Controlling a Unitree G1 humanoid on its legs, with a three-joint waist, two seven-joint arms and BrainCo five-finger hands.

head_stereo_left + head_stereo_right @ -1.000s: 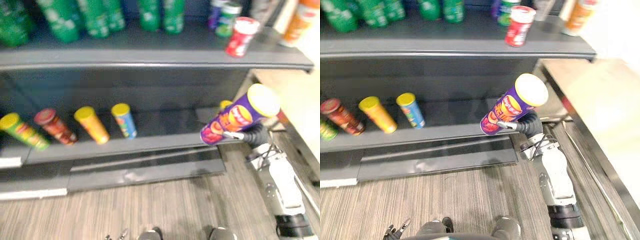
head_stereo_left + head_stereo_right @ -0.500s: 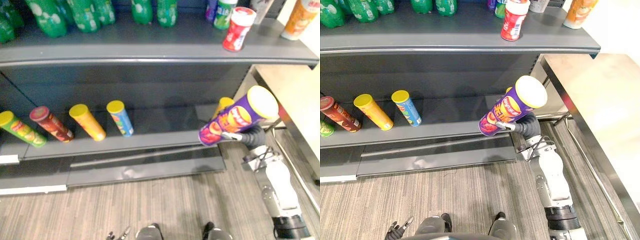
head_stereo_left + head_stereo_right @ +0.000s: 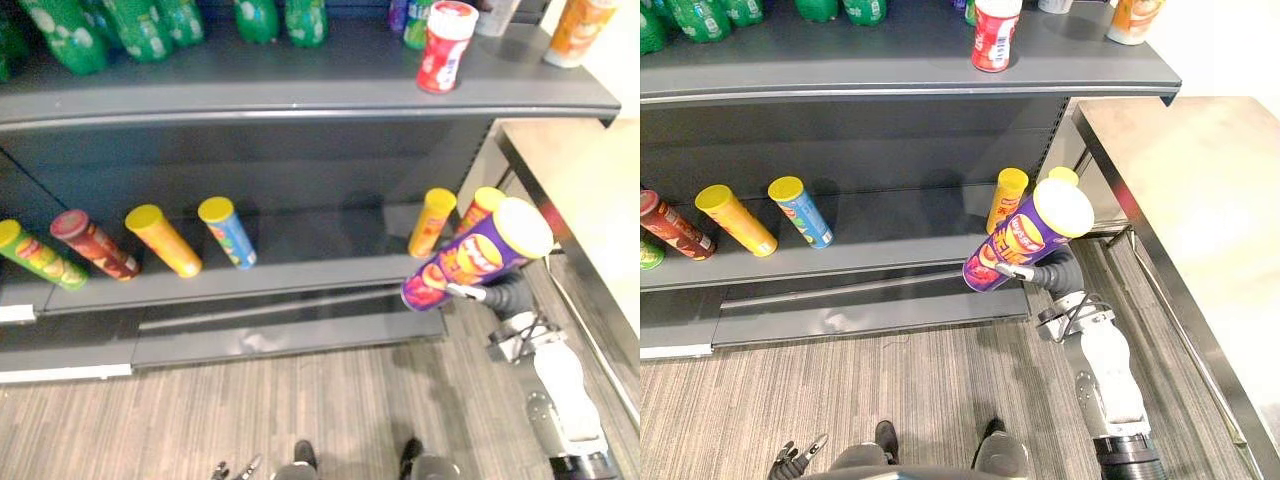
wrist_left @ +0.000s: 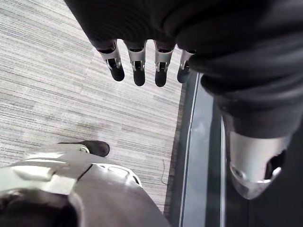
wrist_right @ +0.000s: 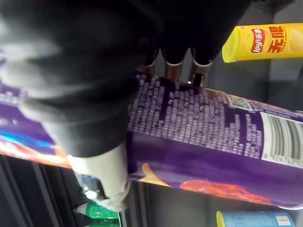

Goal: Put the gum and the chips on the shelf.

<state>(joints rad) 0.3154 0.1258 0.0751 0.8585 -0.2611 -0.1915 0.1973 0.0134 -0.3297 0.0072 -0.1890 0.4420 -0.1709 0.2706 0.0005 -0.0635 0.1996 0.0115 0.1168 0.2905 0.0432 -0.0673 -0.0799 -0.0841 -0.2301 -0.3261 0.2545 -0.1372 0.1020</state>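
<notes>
While the right hand (image 3: 1045, 265) keeps its fingers curled round the chips can (image 3: 1025, 240) at 3 o'clock, just off the lower shelf (image 3: 900, 235), placement remains pending; the gum bottle (image 3: 995, 38) stands shelved at 12 o'clock.

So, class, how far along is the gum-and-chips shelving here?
Looks done: the gum stands on the top shelf. In hand: the right hand grips the purple chips can, held out before the lower shelf. Left: set it on a shelf and let go. The left hand hangs open, idle.
</notes>
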